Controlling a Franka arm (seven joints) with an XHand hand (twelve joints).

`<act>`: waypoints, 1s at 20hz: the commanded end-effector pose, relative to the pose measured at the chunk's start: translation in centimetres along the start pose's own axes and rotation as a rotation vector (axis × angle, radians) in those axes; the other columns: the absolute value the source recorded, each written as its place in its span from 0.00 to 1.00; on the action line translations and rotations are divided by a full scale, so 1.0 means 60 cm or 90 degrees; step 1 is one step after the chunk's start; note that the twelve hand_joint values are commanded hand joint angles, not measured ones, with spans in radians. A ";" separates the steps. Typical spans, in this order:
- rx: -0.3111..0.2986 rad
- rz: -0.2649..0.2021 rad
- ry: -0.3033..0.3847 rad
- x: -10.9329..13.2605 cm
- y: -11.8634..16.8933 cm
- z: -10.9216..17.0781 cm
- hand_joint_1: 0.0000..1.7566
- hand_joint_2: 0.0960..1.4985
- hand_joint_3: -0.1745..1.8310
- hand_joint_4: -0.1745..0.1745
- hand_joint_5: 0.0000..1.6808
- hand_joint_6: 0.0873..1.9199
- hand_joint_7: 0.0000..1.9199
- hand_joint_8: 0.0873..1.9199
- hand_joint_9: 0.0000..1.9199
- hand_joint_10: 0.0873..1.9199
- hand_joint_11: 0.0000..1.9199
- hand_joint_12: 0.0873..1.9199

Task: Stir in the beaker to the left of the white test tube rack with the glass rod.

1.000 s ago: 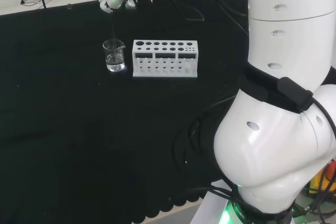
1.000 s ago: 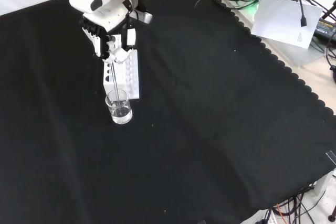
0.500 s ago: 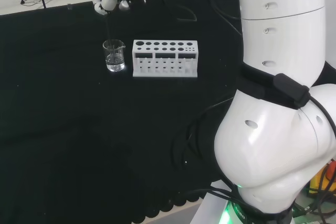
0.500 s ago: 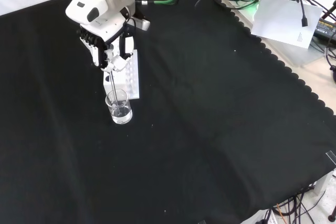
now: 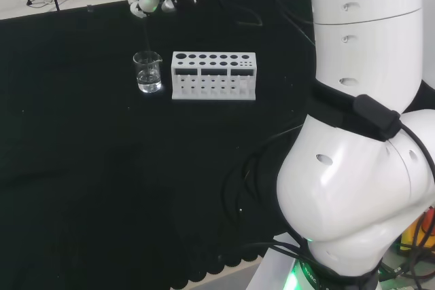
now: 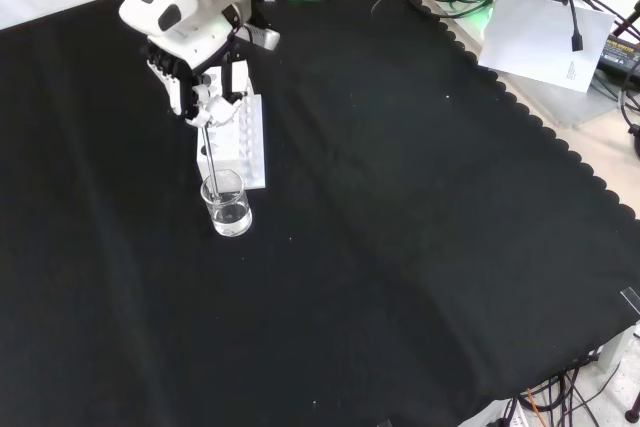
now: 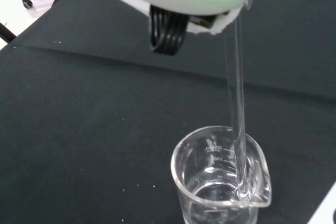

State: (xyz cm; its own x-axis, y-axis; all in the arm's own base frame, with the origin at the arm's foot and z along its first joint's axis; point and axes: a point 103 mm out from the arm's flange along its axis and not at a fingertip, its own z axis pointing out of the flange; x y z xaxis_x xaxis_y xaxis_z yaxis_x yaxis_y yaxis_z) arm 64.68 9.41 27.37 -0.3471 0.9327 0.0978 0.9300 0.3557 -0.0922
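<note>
Glass rod [image 7: 237, 103], pinched by hand [image 6: 205, 87], dips into beaker [image 6: 226, 203].

Nothing can be read with certainty. In the wrist view the clear beaker [image 7: 220, 182] carries faint white graduation lines and small figures on its far wall, just beside the glass rod [image 7: 237, 103]; seen through the glass they may be volume numbers, but they are too faint to tell. In the front view a white sheet of paper [image 6: 545, 32] bears a small dark mark, too small to read.
</note>
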 end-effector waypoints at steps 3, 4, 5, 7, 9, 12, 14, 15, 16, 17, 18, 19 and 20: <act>0.006 0.043 -0.012 -0.004 -0.034 -0.012 0.70 0.35 0.51 0.00 0.72 0.41 0.79 0.57 0.94 0.44 0.92 0.36; 0.007 0.039 -0.012 0.001 -0.032 -0.011 0.70 0.35 0.51 0.00 0.72 0.41 0.79 0.57 0.94 0.44 0.92 0.36; 0.006 0.029 -0.008 0.011 -0.028 -0.008 0.70 0.35 0.51 0.00 0.72 0.41 0.79 0.57 0.94 0.44 0.92 0.36; -0.010 0.001 0.014 -0.019 -0.036 0.023 0.70 0.35 0.51 0.00 0.72 0.41 0.79 0.57 0.94 0.44 0.92 0.36; -0.010 -0.009 0.008 -0.006 -0.029 0.031 0.70 0.35 0.51 0.00 0.72 0.41 0.79 0.57 0.94 0.44 0.92 0.36; 0.009 -0.010 -0.006 0.055 -0.004 0.016 0.70 0.35 0.51 0.00 0.72 0.41 0.79 0.57 0.94 0.44 0.92 0.36; 0.016 -0.006 -0.006 0.066 0.003 0.010 0.70 0.35 0.51 0.00 0.72 0.41 0.79 0.57 0.94 0.44 0.92 0.36; 0.015 -0.008 -0.004 0.057 -0.013 0.005 0.70 0.35 0.51 0.00 0.72 0.41 0.79 0.57 0.94 0.44 0.92 0.36; 0.017 -0.007 -0.007 0.063 -0.007 0.003 0.70 0.35 0.51 0.00 0.72 0.41 0.79 0.57 0.94 0.44 0.92 0.36; 0.018 -0.008 -0.008 0.066 -0.002 0.003 0.70 0.35 0.51 0.00 0.72 0.41 0.79 0.57 0.94 0.44 0.92 0.36; 0.018 -0.011 -0.010 0.069 0.003 0.003 0.70 0.35 0.51 0.00 0.72 0.41 0.79 0.57 0.94 0.44 0.92 0.36; 0.015 -0.016 -0.012 0.074 0.009 0.003 0.70 0.35 0.51 0.00 0.72 0.41 0.79 0.57 0.94 0.44 0.92 0.36; 0.010 -0.016 -0.017 0.078 0.019 0.001 0.70 0.35 0.51 0.00 0.72 0.41 0.79 0.57 0.94 0.44 0.92 0.36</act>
State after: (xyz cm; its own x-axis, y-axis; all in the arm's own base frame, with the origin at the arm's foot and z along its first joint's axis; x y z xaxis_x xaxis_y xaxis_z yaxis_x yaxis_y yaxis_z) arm 63.57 12.08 27.58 -0.3649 0.9267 0.0896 0.9226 0.3728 -0.0986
